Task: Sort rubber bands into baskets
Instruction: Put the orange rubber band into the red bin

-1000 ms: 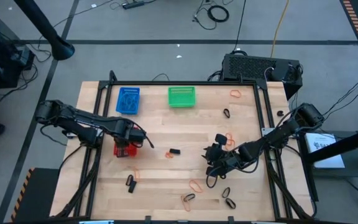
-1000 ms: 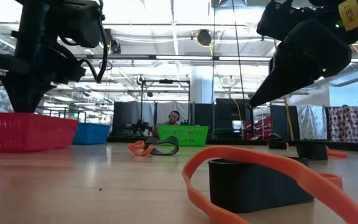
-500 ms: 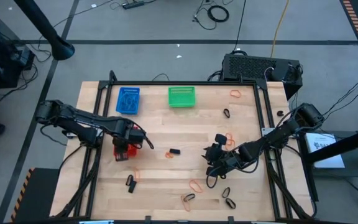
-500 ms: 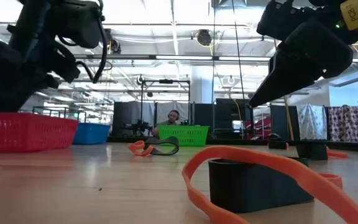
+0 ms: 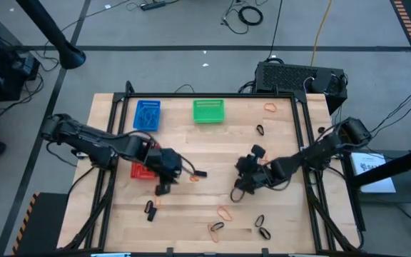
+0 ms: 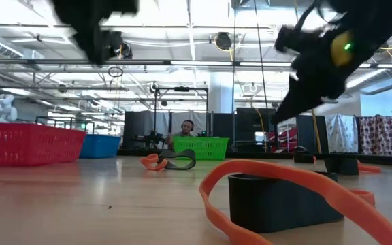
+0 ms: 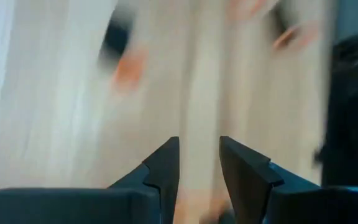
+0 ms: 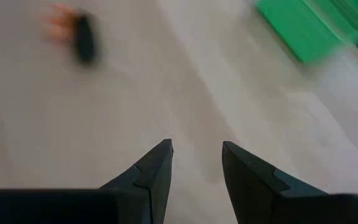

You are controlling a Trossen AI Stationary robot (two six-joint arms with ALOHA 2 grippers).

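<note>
Now, left gripper [image 5: 168,173]: fingers apart, nothing between, beside the red plastic mesh basket [image 5: 140,171].
Right gripper [image 8: 196,163]: fingers apart, nothing between, mid-table.
Small rubber bands [image 5: 224,213]: scattered on the wooden table [image 5: 212,146].

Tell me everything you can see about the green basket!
The green basket is a small rectangular box of bright green plastic mesh, open at the top. It sits flat and upright on the wooden table near the far edge, with the blue basket apart on one side. From above, nothing shows inside it for sure. No gripper touches it; only the table does. In the low view it stands far back, its woven walls showing.
</note>
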